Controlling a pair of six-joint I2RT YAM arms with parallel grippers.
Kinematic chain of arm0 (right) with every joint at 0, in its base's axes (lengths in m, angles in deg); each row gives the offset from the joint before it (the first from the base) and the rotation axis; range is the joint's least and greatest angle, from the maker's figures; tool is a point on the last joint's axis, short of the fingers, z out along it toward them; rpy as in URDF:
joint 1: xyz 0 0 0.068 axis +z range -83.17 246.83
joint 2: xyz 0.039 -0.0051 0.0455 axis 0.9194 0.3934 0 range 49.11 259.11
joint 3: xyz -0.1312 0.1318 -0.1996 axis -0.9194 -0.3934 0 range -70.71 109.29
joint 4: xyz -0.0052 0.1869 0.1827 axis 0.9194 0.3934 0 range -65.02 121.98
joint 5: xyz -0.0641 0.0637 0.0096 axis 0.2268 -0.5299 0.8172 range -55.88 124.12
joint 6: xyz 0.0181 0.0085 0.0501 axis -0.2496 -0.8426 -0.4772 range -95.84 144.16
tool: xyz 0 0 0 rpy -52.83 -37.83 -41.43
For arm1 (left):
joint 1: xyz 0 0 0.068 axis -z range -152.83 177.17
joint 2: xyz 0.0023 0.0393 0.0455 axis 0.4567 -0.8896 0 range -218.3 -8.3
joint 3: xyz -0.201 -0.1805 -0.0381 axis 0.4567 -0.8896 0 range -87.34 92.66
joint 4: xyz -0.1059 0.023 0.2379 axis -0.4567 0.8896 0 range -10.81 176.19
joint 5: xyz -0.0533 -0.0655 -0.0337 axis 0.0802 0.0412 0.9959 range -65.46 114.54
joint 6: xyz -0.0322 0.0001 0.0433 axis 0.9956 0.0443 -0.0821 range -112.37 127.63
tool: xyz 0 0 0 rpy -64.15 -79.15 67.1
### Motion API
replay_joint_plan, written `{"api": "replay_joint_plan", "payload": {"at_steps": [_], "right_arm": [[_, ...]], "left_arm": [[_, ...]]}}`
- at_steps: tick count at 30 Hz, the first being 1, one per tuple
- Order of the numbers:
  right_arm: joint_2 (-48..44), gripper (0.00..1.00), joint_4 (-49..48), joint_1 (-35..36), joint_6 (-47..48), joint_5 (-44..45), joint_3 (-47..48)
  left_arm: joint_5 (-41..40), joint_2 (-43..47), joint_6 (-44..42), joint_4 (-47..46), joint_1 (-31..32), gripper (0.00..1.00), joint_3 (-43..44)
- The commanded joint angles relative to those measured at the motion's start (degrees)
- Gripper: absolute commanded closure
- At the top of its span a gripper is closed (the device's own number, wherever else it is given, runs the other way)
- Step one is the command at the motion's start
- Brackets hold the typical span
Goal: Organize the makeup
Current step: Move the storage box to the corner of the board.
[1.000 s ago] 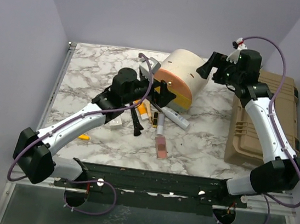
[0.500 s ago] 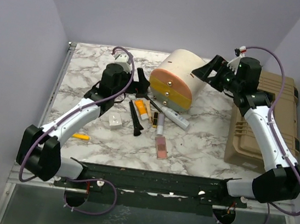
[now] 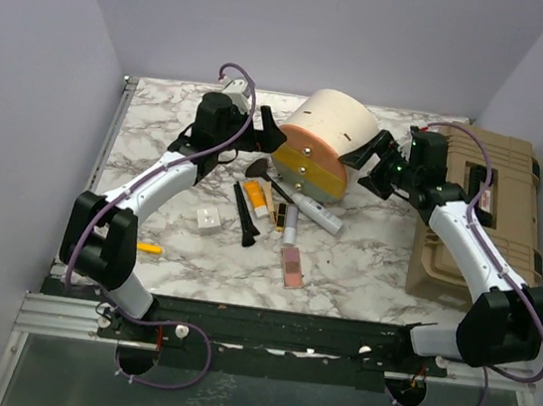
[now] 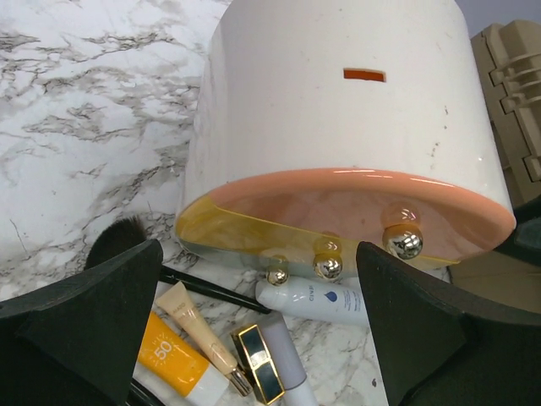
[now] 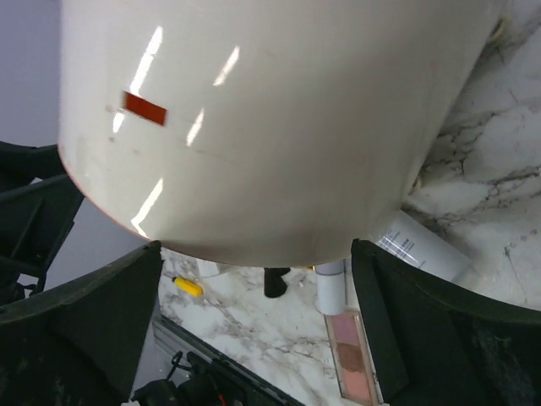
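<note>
A smooth, polished finish is shown by the grey-veined, marble-patterned counter (image 3: 365, 255). The big cream cylindrical case (image 4: 338, 110) is seen as glossy hard plastic, lightly scuffed. Its translucent orange front (image 4: 355, 207) is shiny and its round metal knobs (image 4: 402, 243) are mirror-bright. The tan hard toolbox (image 3: 517, 165) is moulded in matt, ribbed plastic. A slick plastic sheen is carried by the orange tube (image 4: 169, 359) and the white tube (image 4: 313, 300), and polished gold trim by the gold-black lipstick (image 4: 258, 372). The fingers (image 4: 93, 321) of the left claw (image 4: 258, 271) are finished in dull black.

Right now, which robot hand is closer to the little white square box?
Left. The left gripper hovers left of the round case, up-table from the white box. The right gripper is on the case's other side, much farther away.
</note>
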Motion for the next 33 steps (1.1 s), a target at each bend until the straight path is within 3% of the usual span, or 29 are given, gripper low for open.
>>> {"api": "replay_joint_plan", "payload": {"at_steps": [1,3,5,8,11,15,21,27,33], "right_arm": [[-4.04,0.04,-8.23,0.35,-10.41,2.44,-7.91],[-5.74,0.04,-15.00,0.29,-12.91,0.76,-12.62],[-6.66,0.04,-15.65,0.39,-12.83,0.60,-12.94],[-7.70,0.04,-16.72,0.47,-8.57,-0.39,-12.45],[-8.96,0.03,-25.75,0.51,-2.93,-5.99,-15.49],[-6.82,0.03,-14.68,0.53,0.49,-0.88,-13.52],[-0.68,0.04,-13.76,0.83,3.30,-7.29,-11.09],[2.68,0.07,-10.94,0.98,7.31,1.55,-8.11],[9.28,0.11,-12.41,0.93,10.02,2.88,-2.45]], "left_arm": [[4.29,-2.32,0.97,-4.44,-0.80,0.01,1.77],[5.85,-2.73,2.69,-6.49,-0.80,0.01,1.42],[7.19,-3.09,4.01,-6.58,-0.80,0.01,1.86],[7.46,-2.77,4.75,-7.58,-0.70,0.01,1.11],[7.21,-3.25,4.72,-7.77,-0.70,0.01,0.68],[7.86,-3.77,5.77,-8.55,-0.69,0.01,0.17],[5.52,-1.05,3.58,-5.02,-0.71,0.01,-4.78],[3.41,2.79,2.87,-5.73,-0.76,0.01,-8.80],[4.69,2.02,2.99,-5.03,-0.73,0.01,-8.69]]}}
